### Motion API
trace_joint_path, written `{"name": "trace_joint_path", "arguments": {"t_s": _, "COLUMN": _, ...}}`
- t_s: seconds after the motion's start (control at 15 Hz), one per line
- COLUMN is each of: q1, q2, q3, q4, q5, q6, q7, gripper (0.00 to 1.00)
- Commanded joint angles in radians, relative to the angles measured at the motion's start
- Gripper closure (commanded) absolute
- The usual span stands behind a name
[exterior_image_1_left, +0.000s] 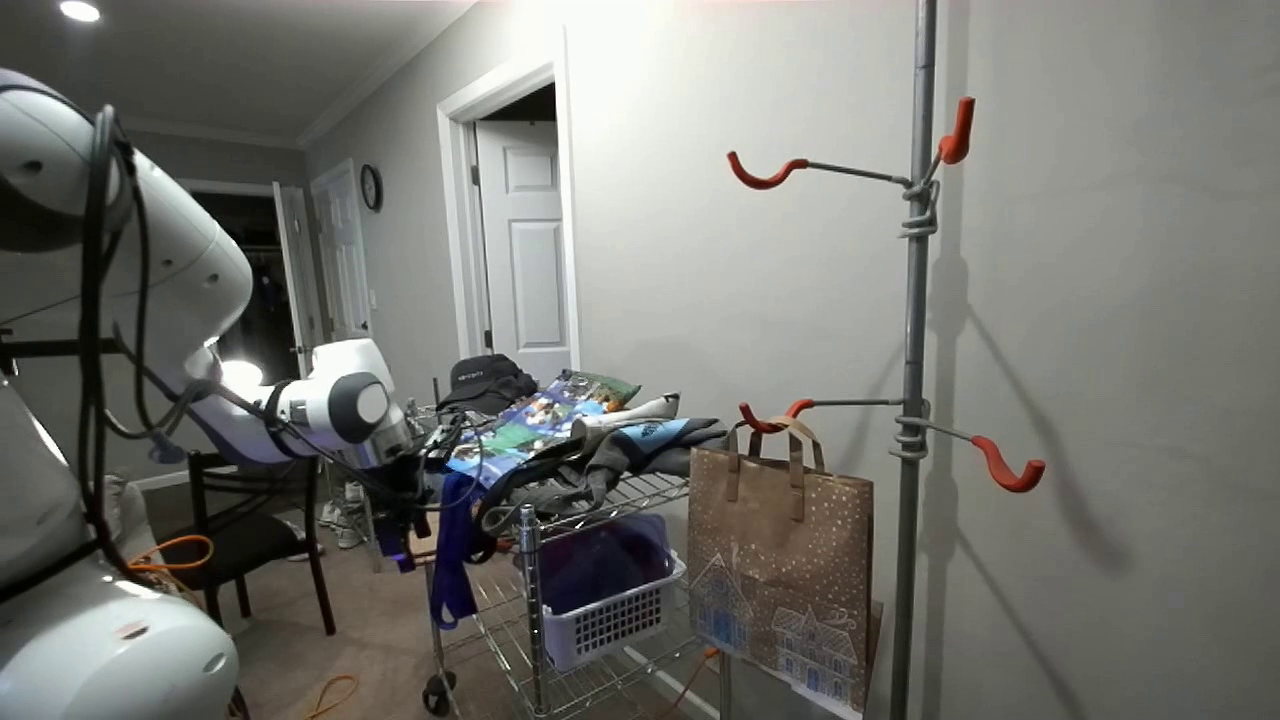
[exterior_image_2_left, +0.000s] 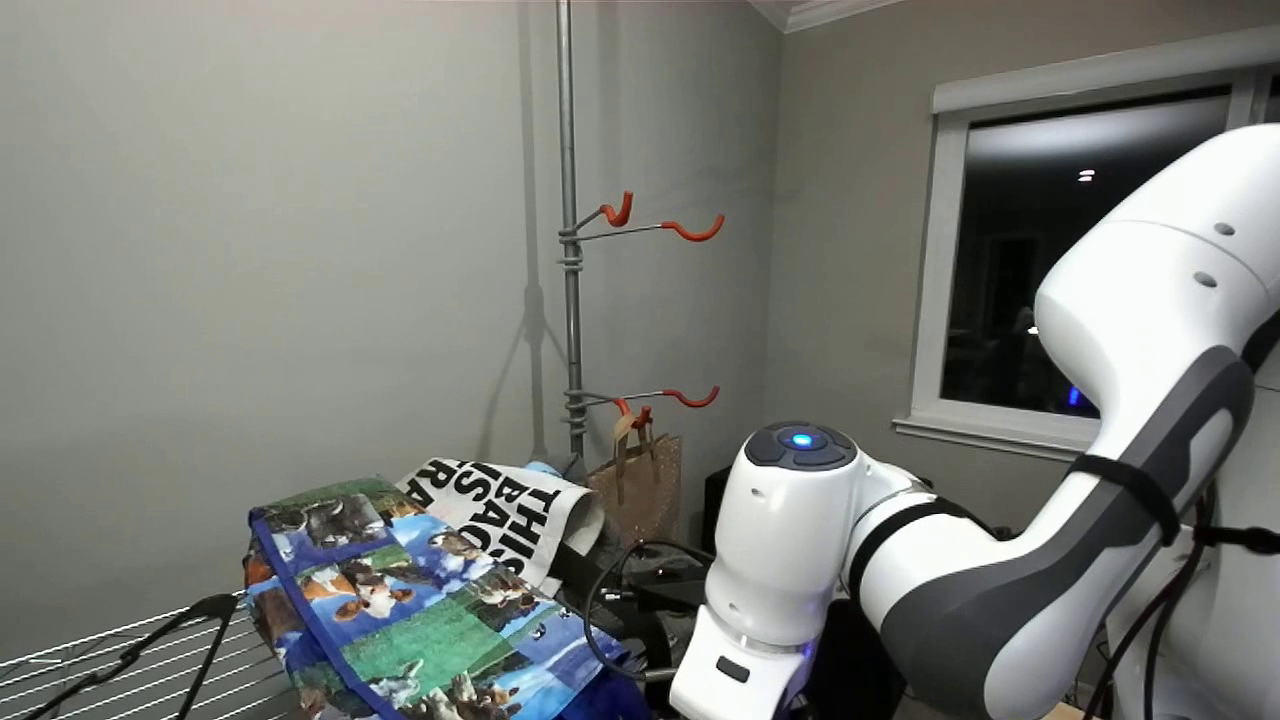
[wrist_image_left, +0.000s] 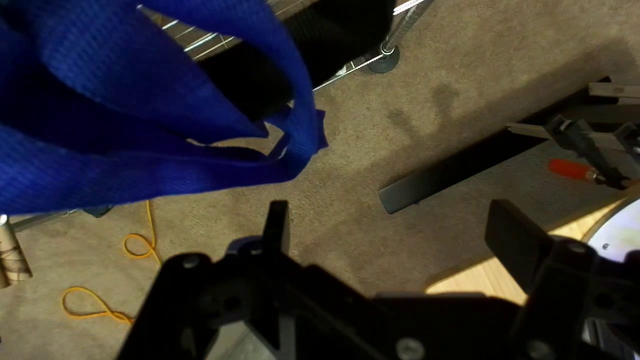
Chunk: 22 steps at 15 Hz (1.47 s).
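Cow-print bag (exterior_image_2_left: 420, 620): flattened on top of the wire shelf (exterior_image_1_left: 531, 620), sloping over softer things toward the arm. Blue straps (wrist_image_left: 165, 180) droop past the shelf edge in a loose loop, likely by their own weight, the webbing having nothing under it.

Claw (wrist_image_left: 387, 215) spread wide, pinching nothing; carpet (wrist_image_left: 340, 215) visible between the fingers (wrist_image_left: 276, 225). Points down just beside the straps; no contact that I can make out.

Same shelf: white lettered bag (exterior_image_2_left: 505, 510), partly overlapped by the cow-print one; grey cloth (exterior_image_1_left: 605, 465) alongside; black cap (exterior_image_1_left: 487, 378) farther back. Loose heap, probably because soft goods need no careful stacking. Lower down, white basket (exterior_image_1_left: 613, 617) with dark stuff in it; its walls presumably keep small items together on the open wires.

Pole (exterior_image_1_left: 914, 330) near the shelf, with red-tipped hooks. Paper bag (exterior_image_1_left: 780, 560) hangs by its handles from a lower hook (exterior_image_1_left: 757, 425); the upturned tip presumably stops them sliding off.
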Motion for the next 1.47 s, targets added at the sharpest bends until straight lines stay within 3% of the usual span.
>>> {"name": "trace_joint_path", "arguments": {"t_s": 0.0, "q1": 0.007, "q2": 0.006, "q3": -0.008, "q4": 0.0, "q5": -0.005, "q6": 0.001, "q7": -0.002, "gripper": 0.0}}
{"name": "trace_joint_path", "arguments": {"t_s": 0.6, "q1": 0.011, "q2": 0.009, "q3": -0.013, "q4": 0.0, "q5": -0.004, "q6": 0.003, "q7": -0.007, "gripper": 0.0}}
{"name": "trace_joint_path", "arguments": {"t_s": 1.2, "q1": -0.053, "q2": 0.226, "q3": 0.016, "q4": 0.039, "q5": -0.29, "q6": 0.172, "q7": -0.039, "gripper": 0.0}}
{"name": "trace_joint_path", "arguments": {"t_s": 1.4, "q1": -0.073, "q2": 0.265, "q3": 0.023, "q4": 0.068, "q5": -0.417, "q6": 0.172, "q7": -0.034, "gripper": 0.0}}
